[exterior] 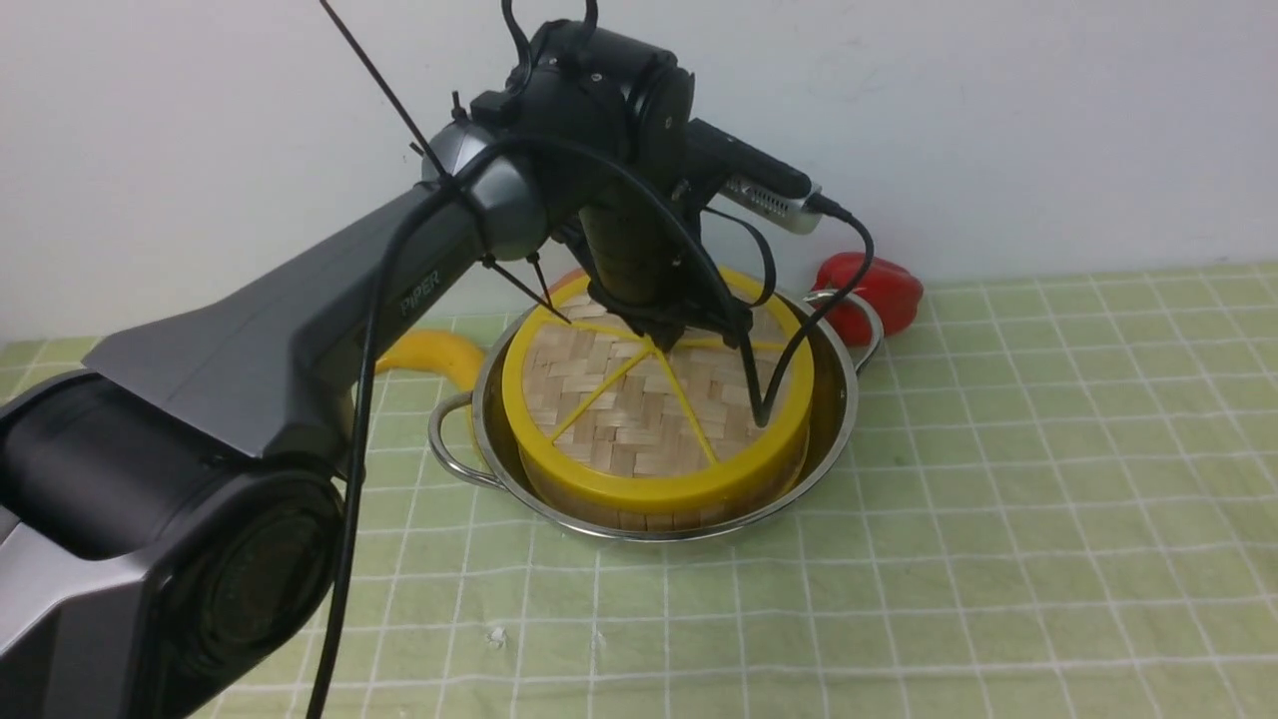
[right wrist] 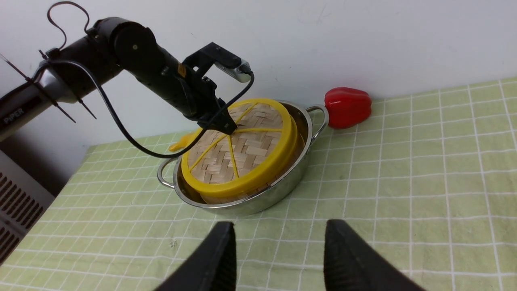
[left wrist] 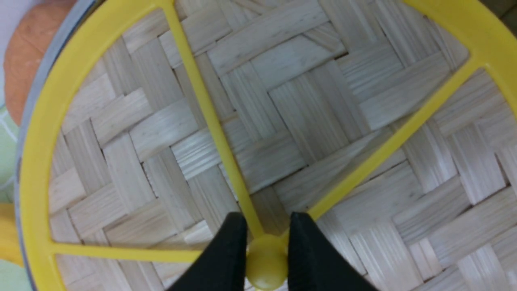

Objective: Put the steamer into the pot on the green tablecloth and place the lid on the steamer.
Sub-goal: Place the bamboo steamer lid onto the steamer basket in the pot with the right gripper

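Observation:
The shiny pot (exterior: pixel 845 391) stands on the green tablecloth (exterior: pixel 998 499) with the steamer (exterior: pixel 639 517) inside it; only a strip of its slat wall shows. The woven lid (exterior: pixel 639 419) with its yellow rim lies on top of the steamer. My left gripper (exterior: pixel 664 340) comes down on the lid's middle, and in the left wrist view its gripper (left wrist: pixel 266 218) is shut on the lid's yellow centre hub (left wrist: pixel 266 262). My right gripper (right wrist: pixel 278 226) hangs open and empty above the cloth, on the near side of the pot (right wrist: pixel 282 190).
A red bell pepper (exterior: pixel 879 290) lies just behind the pot's right handle. A yellow object (exterior: pixel 429 355) lies behind its left handle, and an orange thing (left wrist: pixel 28 72) sits beside the pot. The white wall runs close behind them.

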Available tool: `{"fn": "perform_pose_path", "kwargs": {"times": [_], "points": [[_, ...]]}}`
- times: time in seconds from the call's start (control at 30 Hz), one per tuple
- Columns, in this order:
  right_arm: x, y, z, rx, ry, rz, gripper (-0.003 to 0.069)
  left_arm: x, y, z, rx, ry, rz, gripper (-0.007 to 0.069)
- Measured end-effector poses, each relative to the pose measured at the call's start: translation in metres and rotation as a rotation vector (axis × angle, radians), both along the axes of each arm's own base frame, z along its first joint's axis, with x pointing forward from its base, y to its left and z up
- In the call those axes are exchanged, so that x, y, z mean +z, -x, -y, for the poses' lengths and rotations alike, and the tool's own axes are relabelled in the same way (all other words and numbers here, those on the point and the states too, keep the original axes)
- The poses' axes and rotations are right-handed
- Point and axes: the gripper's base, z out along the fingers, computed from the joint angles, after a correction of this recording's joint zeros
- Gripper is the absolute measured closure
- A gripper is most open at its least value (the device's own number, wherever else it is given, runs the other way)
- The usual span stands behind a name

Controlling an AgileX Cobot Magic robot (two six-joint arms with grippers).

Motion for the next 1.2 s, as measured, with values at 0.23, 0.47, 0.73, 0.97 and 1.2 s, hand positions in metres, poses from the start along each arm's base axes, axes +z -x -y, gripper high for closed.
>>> {"fn": "perform_pose_path", "kwargs": {"times": [0.23,0.47,0.73,0.97,1.2], "points": [[0.0000,-0.0002,0.0004,-0.004,0.003,0.002,0.0346,0.0000,-0.0001,0.0001,0.000,0.001,0.001,0.0501],[0.0000,-0.0002,0.0004,-0.004,0.003,0.002,0.0346,0.0000,-0.0001,0.0001,0.000,0.001,0.001,0.0501],[0.0000,-0.0003,0.0008,-0.007,0.007,0.003,0.0346,0.0050,0.0000,0.0003,-0.002,0.014,0.019,0.0501],[-0.0002,-0.0005,0.0008,-0.008,0.009,0.003,0.0346,-0.0017,-0.0028,0.0020,-0.004,0.016,0.022,0.0501],[-0.0002,-0.0005,0.0009,-0.009,0.010,0.003,0.0346,-0.0017,-0.0028,0.0021,-0.004,0.016,0.022,0.0501]]}}
